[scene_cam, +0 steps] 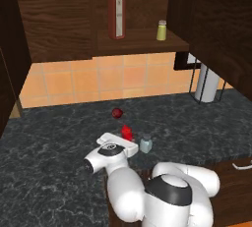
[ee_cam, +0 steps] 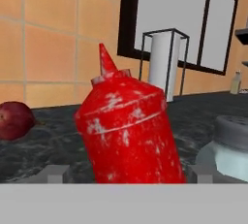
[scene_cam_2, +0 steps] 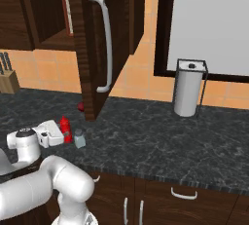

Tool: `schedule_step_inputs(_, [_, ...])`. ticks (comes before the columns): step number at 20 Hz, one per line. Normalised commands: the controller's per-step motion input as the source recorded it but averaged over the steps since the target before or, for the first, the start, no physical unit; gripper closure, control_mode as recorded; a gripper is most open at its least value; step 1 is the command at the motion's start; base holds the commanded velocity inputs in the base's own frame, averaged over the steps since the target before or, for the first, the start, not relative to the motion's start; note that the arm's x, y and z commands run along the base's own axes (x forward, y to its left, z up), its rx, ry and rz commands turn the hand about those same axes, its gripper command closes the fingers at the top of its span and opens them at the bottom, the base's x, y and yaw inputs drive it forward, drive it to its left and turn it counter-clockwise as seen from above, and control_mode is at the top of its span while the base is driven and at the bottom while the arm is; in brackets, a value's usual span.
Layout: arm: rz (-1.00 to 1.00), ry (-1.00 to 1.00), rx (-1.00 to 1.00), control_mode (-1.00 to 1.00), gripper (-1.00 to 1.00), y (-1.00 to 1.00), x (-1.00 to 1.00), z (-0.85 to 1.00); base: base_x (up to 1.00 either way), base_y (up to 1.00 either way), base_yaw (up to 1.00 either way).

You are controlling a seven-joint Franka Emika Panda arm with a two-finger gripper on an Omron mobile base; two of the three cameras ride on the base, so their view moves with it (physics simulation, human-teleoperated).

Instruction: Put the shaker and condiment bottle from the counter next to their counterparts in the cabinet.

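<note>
- Jaws [ee_cam: 127, 174] of the white arm sit low over the dark marbled desk [scene_cam: 54, 137], standing apart with one fingertip [ee_cam: 57, 173] on either side of the condiment bottle [ee_cam: 128, 136]; whether the tips touch its sides cannot be told.
- The condiment bottle, small and all red with a pointed nozzle, stands tilted on the desk near the front edge, right in front of the hand.
- The shaker [scene_cam: 145, 144], pale grey-blue with a silvery cap, stands upright just beside the bottle on its right, shorter than it.
- A small dark-red round thing [scene_cam: 116, 113] lies on the desk a little farther back, apart from the bottle.
- A white paper towel roll [scene_cam_2: 187, 92] in a black wire holder stands at the back of the desk, well to the right.
- A knife block [scene_cam_2: 7, 79] stands far left against the orange tiled wall [scene_cam: 98, 78].
- Above, the cabinet [scene_cam: 59, 19] of dark brown wood is open, its door [scene_cam_2: 104, 44] swung out.
- On its plank shelf [scene_cam: 142, 42] stand the tall red bottle [scene_cam: 116, 12] with green cap and, well apart to its right, the small yellowish shaker [scene_cam: 161, 30].
</note>
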Motion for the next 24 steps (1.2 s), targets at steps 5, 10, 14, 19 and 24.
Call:
schedule_step_inputs(5, [-0.02, -0.16, 0.07, -1.0, 1.0, -0.28, -0.02, -0.01, 0.0, 0.0, 0.0])
schedule_step_inputs(10, [0.01, -0.31, 0.13, -1.0, 1.0, -0.01, -0.33, 0.17, 0.0, 0.0, 0.0])
schedule_step_inputs(14, [0.0, -0.14, 0.22, -1.0, 1.0, 0.0, -0.21, 0.78, 0.0, 0.0, 0.0])
schedule_step_inputs(19, [0.04, 0.01, 0.16, -1.0, 1.0, -0.02, -0.31, 0.93, 0.0, 0.0, 0.0])
schedule_step_inputs(24, [0.08, 0.09, 0.02, -1.0, 1.0, 0.0, -0.27, 0.88, 0.0, 0.0, 0.0])
